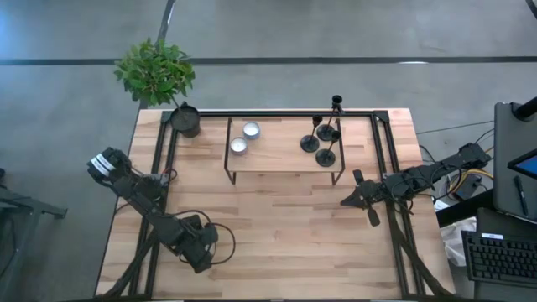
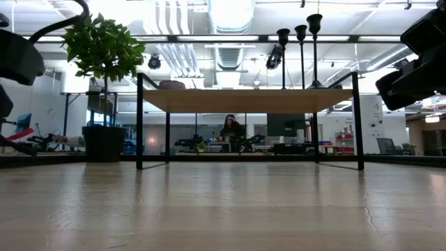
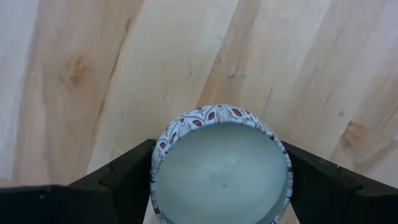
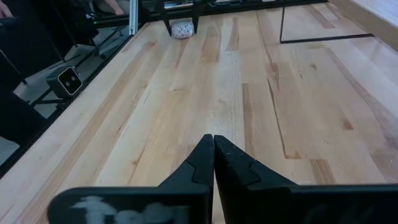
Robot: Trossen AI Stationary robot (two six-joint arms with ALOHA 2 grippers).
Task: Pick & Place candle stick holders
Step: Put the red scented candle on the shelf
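Your left gripper (image 3: 217,180) sits at the near left of the table (image 1: 277,226), its two dark fingers (image 3: 124,177) spread on either side of a round patterned tin candle (image 3: 221,165); you cannot tell whether the fingers touch the tin's wall.

Your right gripper (image 4: 214,146) hovers low over bare wood at the right side of the table, fingers pressed together, holding nothing.

Candle stick holders (image 1: 323,138): matte black, flared bases, thin stems. You have a cluster standing upright on the right end of a small raised wooden shelf (image 1: 281,159) with black legs, at the far middle of the table. One more holder stands on the shelf near its far right corner.

Two more tin candles (image 1: 245,137) rest side by side on the shelf's left end, well apart from the holders.

A black pot with a green plant (image 1: 155,71) stands at the far left corner of the table.
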